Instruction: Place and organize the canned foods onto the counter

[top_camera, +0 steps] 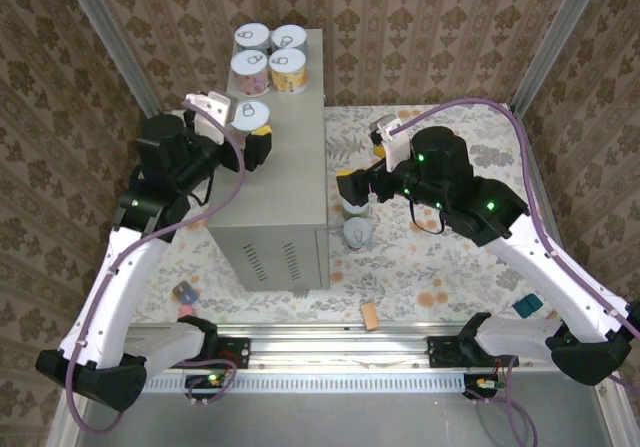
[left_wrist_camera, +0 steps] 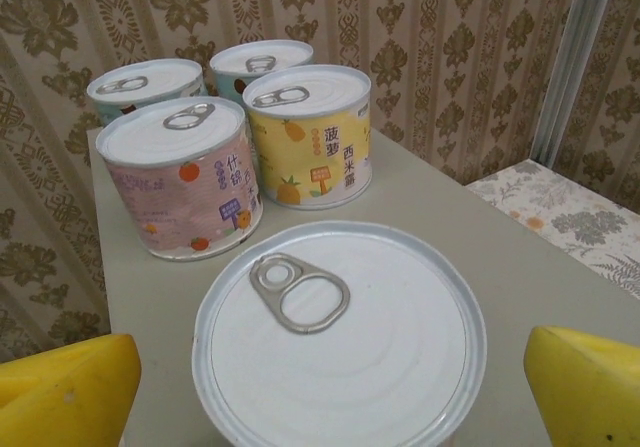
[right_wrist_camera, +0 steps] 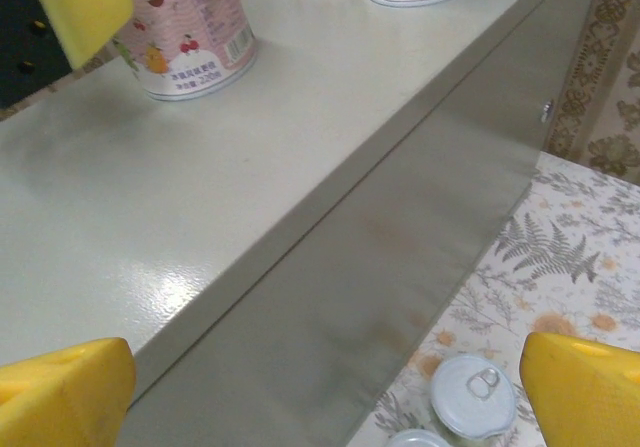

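Left gripper [left_wrist_camera: 330, 392] is spread wide. Its yellow pads [left_wrist_camera: 65, 387] sit either side of a small round pink-labelled can [left_wrist_camera: 340, 337] with a white pull-tab lid, and neither pad touches it. That can stands upright on the flat top of the tall grey metal box of a counter [top_camera: 285, 167], by its left edge, roughly halfway along. Four more cans [top_camera: 250, 64] (pale blue, pink and yellow labels) are packed in a tight two-by-two block at the far end of the top. So to me this reads as the set-down step for can number five, not quite finished yet.

Right gripper [right_wrist_camera: 325, 387] is gaping wide too and holding nothing. It hangs beside the counter's right wall, over two white-lidded cans [right_wrist_camera: 472, 395] down on the floral-patterned floor surface [top_camera: 430, 267] near the foot of that wall.

Next, I'd guess left closes on the can again to shift it, then reopens. Then right drops over one floor can, closes, lifts it above the top edge and parks it beside the fifth can to start a new row. The floor pair sit close together, so finger room looks tight.
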Available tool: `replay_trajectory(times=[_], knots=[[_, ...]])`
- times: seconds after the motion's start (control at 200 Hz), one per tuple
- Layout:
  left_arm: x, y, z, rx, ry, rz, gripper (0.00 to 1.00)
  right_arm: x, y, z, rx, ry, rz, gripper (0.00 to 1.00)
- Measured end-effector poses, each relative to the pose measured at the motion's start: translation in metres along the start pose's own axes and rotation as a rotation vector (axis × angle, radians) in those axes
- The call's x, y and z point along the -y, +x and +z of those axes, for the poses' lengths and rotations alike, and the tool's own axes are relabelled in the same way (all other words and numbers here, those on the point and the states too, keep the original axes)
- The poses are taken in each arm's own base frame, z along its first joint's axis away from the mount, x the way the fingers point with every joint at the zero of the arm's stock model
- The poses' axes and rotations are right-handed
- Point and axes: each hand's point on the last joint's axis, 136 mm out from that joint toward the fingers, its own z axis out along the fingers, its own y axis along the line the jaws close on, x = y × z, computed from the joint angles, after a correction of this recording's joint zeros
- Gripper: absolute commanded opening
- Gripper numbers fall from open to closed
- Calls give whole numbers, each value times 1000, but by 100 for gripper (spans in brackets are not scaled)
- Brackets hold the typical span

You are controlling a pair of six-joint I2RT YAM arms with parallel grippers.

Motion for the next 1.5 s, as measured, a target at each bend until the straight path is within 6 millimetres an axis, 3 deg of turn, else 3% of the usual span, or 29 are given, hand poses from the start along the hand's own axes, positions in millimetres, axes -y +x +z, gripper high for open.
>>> replay_trajectory(times=[0.295, 1.07, 1.5], knots=[[2, 22, 5, -46, 16, -9, 93, -11, -3, 0, 8, -62, -1, 100], [-17, 26, 21, -26, -14, -18, 80, -12, -1, 10, 0, -70, 10, 100], [-23, 24, 39, -2, -2, -22, 78, -12, -2, 11, 4, -70, 16, 100]])
